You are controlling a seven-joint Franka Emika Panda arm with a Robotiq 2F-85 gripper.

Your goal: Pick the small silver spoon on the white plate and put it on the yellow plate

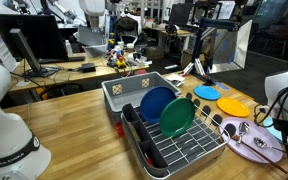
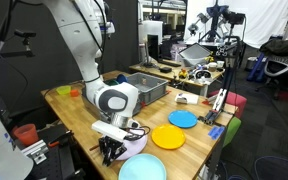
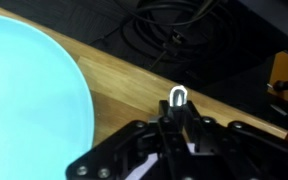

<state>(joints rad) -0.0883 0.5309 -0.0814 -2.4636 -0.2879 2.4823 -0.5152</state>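
Note:
My gripper [image 3: 178, 112] is shut on the small silver spoon [image 3: 178, 97]; only its looped shiny end shows between the fingertips in the wrist view. Below it lie bare wood and the table's edge. In an exterior view the gripper [image 2: 111, 151] hangs at the near edge of the white plate [image 2: 137, 146], left of the yellow plate [image 2: 169, 137]. In an exterior view the white plate [image 1: 256, 150] lies in front of the yellow plate [image 1: 232, 105], and a longer silver spoon [image 1: 242, 133] rests on it.
A pale blue plate [image 3: 24, 90] fills the left of the wrist view and lies at the table's front [image 2: 142, 168]. A small bright blue plate [image 2: 183, 118] sits beyond the yellow one. A dish rack [image 1: 184, 150] holds upright blue and green plates. A grey bin [image 1: 134, 90] stands behind it.

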